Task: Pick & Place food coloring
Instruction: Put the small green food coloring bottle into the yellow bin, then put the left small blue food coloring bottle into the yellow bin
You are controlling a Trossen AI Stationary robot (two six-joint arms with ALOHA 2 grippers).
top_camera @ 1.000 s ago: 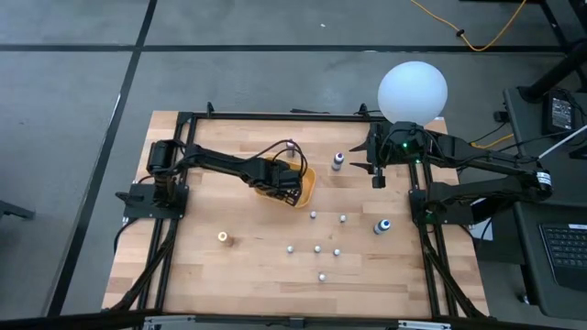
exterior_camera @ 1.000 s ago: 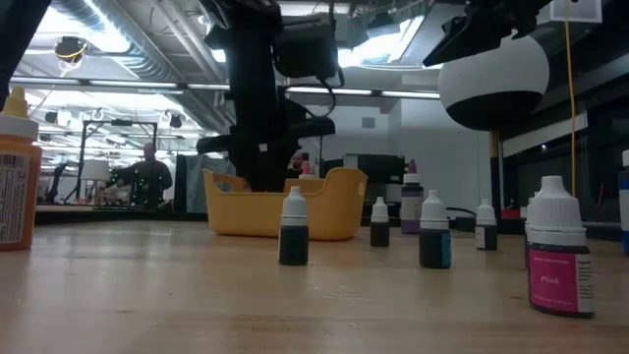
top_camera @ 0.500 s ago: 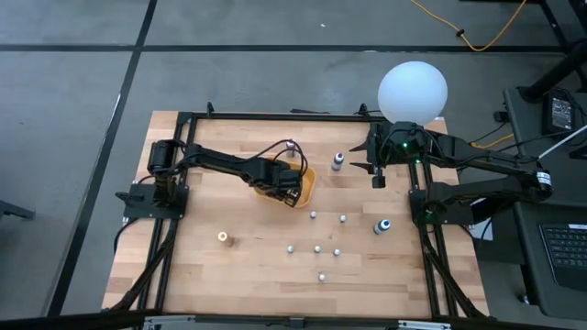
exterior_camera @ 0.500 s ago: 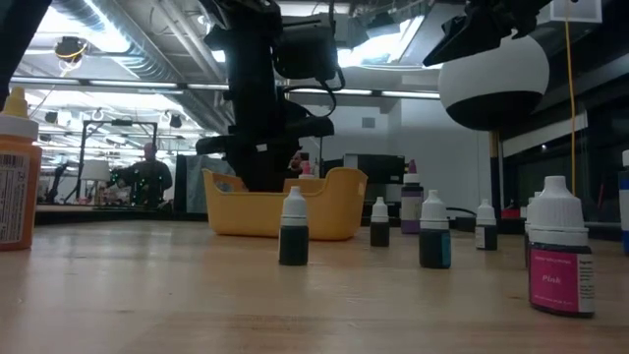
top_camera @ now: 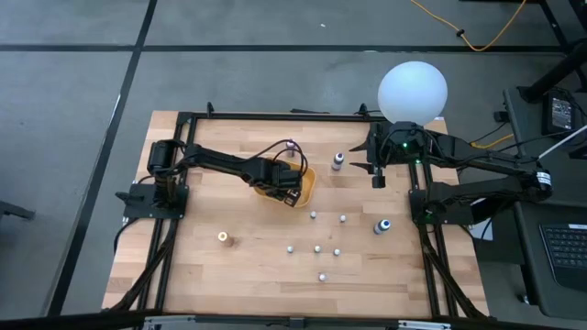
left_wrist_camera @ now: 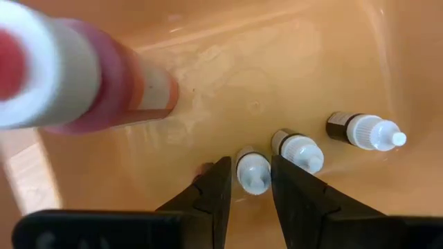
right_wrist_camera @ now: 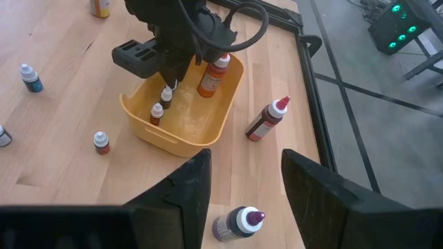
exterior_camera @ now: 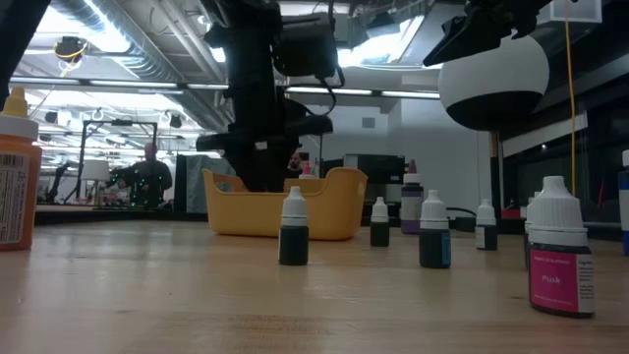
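My left gripper [left_wrist_camera: 250, 160] reaches down into the orange tray [top_camera: 309, 183], open. Its fingers flank a tiny white-capped food coloring bottle [left_wrist_camera: 253, 174] that stands on the tray floor [left_wrist_camera: 277, 76]. Two more small bottles [left_wrist_camera: 299, 149] [left_wrist_camera: 363, 131] stand beside it. A larger red bottle [left_wrist_camera: 104, 76] also stands in the tray. Several small food coloring bottles [top_camera: 317, 248] stand on the table nearer its front edge. My right gripper [right_wrist_camera: 246, 159] hangs open and empty above the table's far right part [top_camera: 377, 181].
A purple-topped bottle [top_camera: 337, 161] stands just right of the tray, a blue one [top_camera: 381, 225] farther right, and an orange one [top_camera: 223, 237] at the near left. A white globe [top_camera: 413, 90] sits at the far right edge. A person [exterior_camera: 147, 172] is in the room behind.
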